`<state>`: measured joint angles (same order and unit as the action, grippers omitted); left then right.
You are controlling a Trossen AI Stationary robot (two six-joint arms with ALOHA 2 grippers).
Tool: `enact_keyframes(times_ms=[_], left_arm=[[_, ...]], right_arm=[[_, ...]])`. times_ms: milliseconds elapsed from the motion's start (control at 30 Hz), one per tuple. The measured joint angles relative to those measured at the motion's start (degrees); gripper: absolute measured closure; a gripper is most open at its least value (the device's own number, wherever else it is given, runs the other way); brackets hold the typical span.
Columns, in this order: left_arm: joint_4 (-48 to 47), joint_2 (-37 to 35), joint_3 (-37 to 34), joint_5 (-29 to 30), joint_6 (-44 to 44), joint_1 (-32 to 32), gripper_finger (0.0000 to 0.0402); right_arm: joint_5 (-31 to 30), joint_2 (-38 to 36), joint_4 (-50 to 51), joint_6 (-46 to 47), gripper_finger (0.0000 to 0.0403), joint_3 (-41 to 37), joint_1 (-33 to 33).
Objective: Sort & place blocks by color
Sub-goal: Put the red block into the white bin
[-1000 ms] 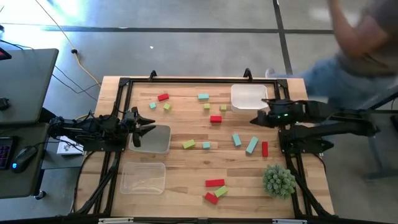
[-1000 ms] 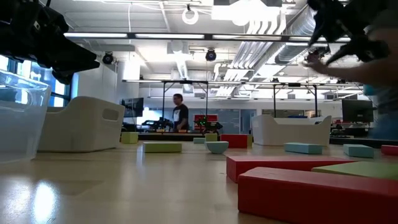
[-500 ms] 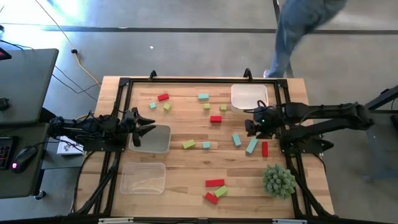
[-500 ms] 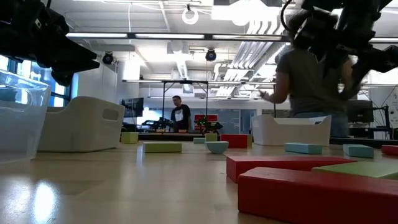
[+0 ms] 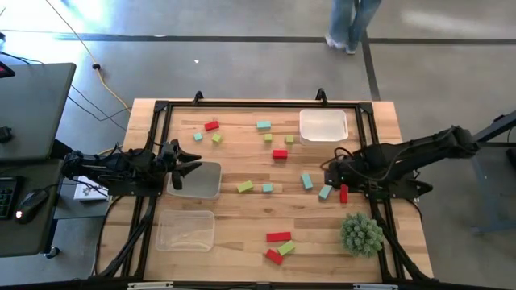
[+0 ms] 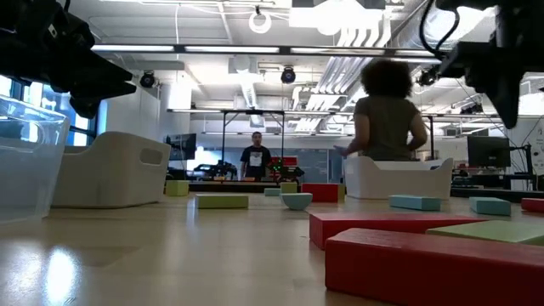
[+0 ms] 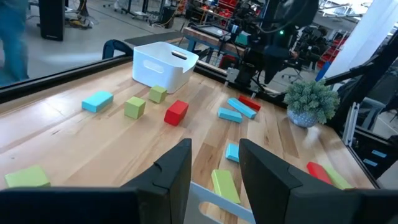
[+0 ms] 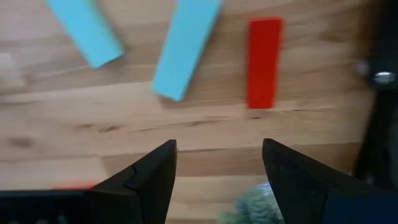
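A: What could have gone wrong?

B: The right gripper hung open, empty, and the long teal bar and red bar lay close together just beyond its fingertips; a skewed descent might have nudged one aside.

A: The left gripper?

B: Parted, empty, over a grey tray.

The table is pale wood with visible grain and a soft sheen. The blocks look like matt painted wood, smooth-faced. At 9 o'clock, a grey tray and a clear glossy plastic one; at 1 o'clock a white one. The plant ball at 5 o'clock looks spiky. Gripper fingers are matt black.
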<state>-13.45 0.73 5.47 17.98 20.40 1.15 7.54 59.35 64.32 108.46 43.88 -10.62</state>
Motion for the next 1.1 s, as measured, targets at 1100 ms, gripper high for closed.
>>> enact_keyframes(times_ms=[1100], left_arm=[[-0.02, 0.0, 0.0, 0.0, 0.0, 0.0, 0.028]], right_arm=[[-3.44, 0.28, -16.56, 7.06, 0.0176, -19.22, -4.53]])
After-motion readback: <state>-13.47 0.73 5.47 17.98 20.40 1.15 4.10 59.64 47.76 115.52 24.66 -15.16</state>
